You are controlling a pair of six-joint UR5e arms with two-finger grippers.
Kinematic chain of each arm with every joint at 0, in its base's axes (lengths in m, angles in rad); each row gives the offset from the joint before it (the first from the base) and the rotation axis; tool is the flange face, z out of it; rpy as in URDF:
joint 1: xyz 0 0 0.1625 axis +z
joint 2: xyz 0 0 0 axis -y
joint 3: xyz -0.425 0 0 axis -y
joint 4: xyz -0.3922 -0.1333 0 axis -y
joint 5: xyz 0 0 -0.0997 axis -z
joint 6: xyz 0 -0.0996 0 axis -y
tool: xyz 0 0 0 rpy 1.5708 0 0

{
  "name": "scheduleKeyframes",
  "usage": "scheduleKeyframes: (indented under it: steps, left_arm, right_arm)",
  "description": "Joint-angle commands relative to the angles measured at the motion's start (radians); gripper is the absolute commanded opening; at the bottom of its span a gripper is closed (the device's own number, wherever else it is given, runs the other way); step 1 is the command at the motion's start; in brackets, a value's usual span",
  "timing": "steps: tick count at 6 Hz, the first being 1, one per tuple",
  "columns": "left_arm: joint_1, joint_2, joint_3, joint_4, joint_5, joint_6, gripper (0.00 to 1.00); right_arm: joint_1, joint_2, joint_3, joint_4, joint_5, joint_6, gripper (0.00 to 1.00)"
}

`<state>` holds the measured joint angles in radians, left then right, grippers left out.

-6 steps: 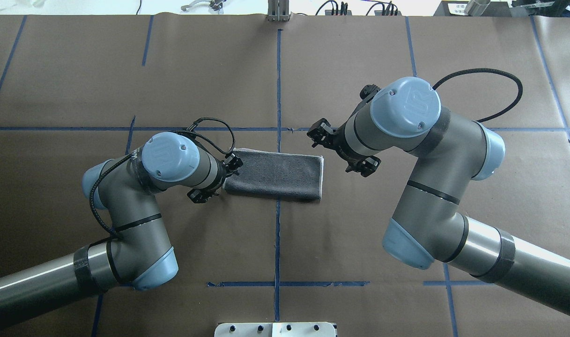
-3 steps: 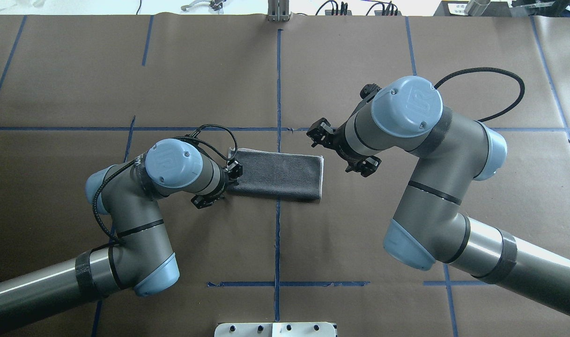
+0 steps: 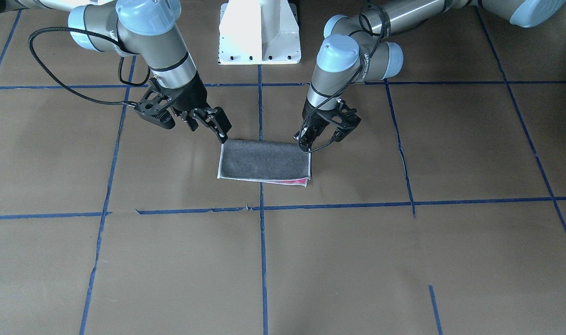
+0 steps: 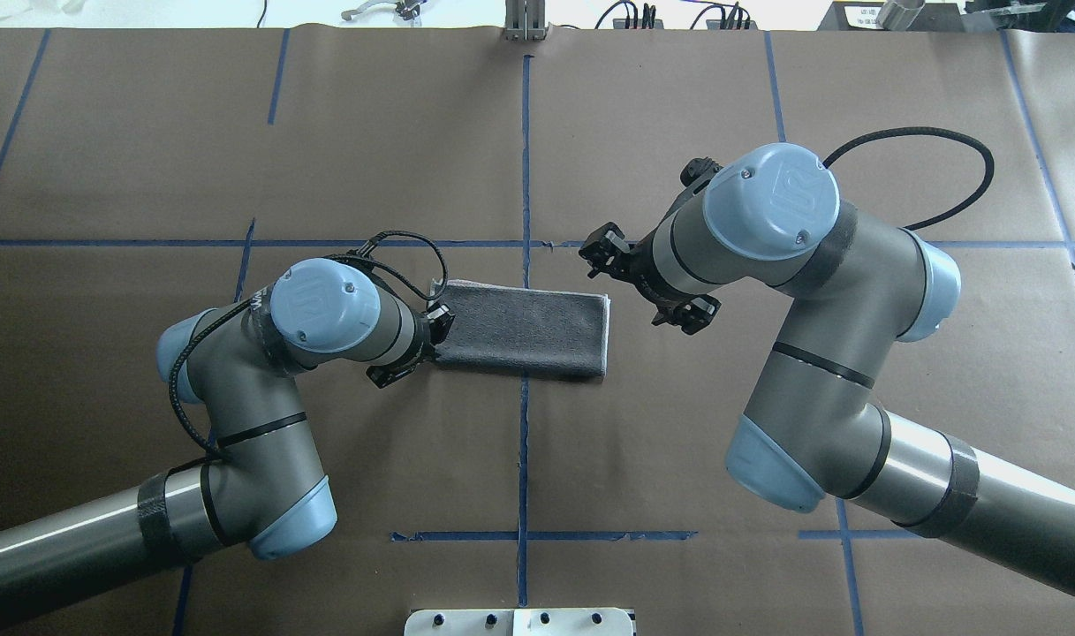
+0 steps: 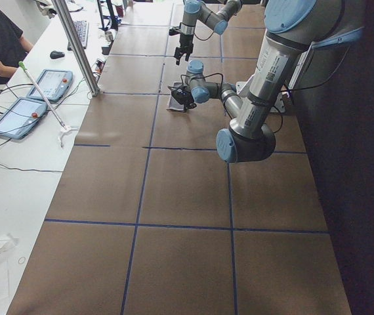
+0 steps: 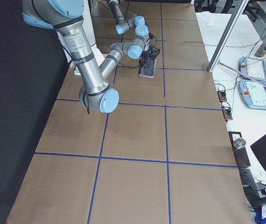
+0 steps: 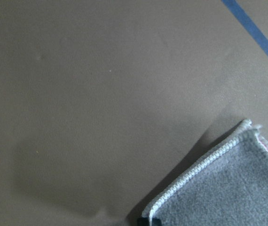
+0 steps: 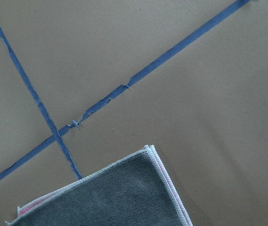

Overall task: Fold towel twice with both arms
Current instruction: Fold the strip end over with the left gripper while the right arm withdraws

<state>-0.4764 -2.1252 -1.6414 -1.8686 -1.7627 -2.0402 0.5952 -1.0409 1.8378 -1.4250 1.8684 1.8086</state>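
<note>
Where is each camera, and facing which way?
Front-facing: across the table, facing the robot; left arm, right arm, white base.
Overhead: behind the robot, looking down; both arms, towel.
Exterior left: table end; left arm nearest.
Exterior right: opposite end; right arm nearest.
Left wrist: down on a towel corner; no arm.
Right wrist: down on towel corner, blue tape; no arm.
Wrist views share the towel.

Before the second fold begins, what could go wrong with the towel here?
1. Pink shows under the grey at one edge of the towel, so the layers are not flush. An end effector might pinch only the top layer and undo the first fold.
2. The black cable loops low beside the towel's corner, below the left end effector, and could snag it.
</note>
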Motion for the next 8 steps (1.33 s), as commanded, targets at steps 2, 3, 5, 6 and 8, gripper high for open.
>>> scheduleKeyframes:
  steps: [2,3,5,6,8]
  left_arm:
    - [-0.001,-0.091,-0.049,0.140,0.012,0.070,0.00]
    - [0.002,-0.169,0.028,0.140,0.032,0.101,0.00]
    - [0.019,-0.374,0.255,0.128,0.061,0.115,0.00]
    - [0.047,-0.407,0.274,0.124,0.089,0.173,0.00]
    - [0.096,-0.444,0.311,0.082,0.156,0.192,0.00]
  right_arm:
    - [0.030,-0.004,0.026,-0.002,0.021,0.000,1.00]
    - [0.113,-0.063,0.071,0.000,0.120,-0.005,1.00]
    - [0.334,-0.211,0.127,0.000,0.340,-0.209,1.00]
    - [0.378,-0.255,0.135,0.000,0.372,-0.285,1.00]
    - [0.380,-0.260,0.132,0.000,0.373,-0.288,1.00]
